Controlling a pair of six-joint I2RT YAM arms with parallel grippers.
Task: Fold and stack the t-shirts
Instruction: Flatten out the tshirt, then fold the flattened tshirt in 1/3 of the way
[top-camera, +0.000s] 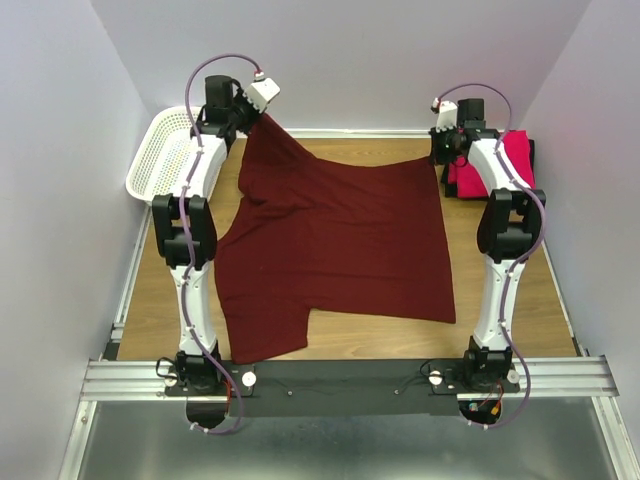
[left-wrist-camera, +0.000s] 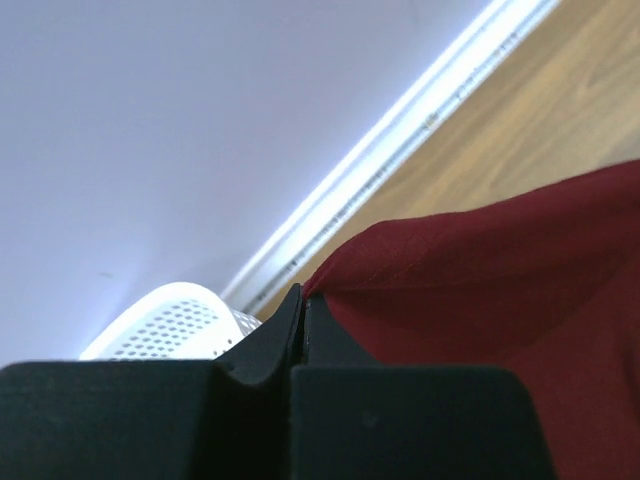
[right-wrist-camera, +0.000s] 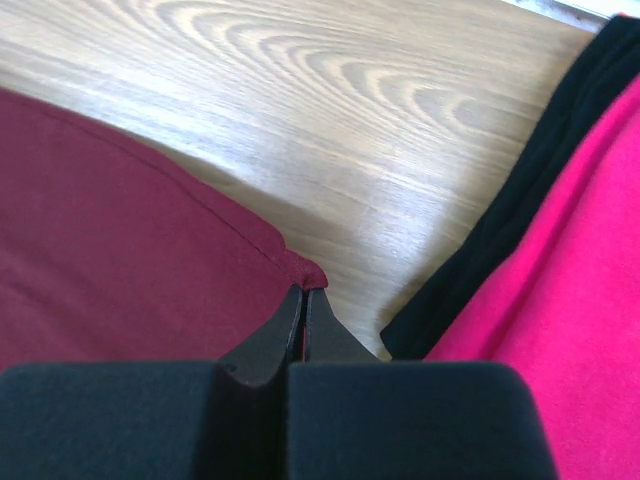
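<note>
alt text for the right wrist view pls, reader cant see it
The right gripper is shut on a corner of the dark maroon t-shirt, with the wooden table beyond it. To the right lies a bright pink t-shirt with a black t-shirt showing along its edge, both apart from the maroon one.
</note>
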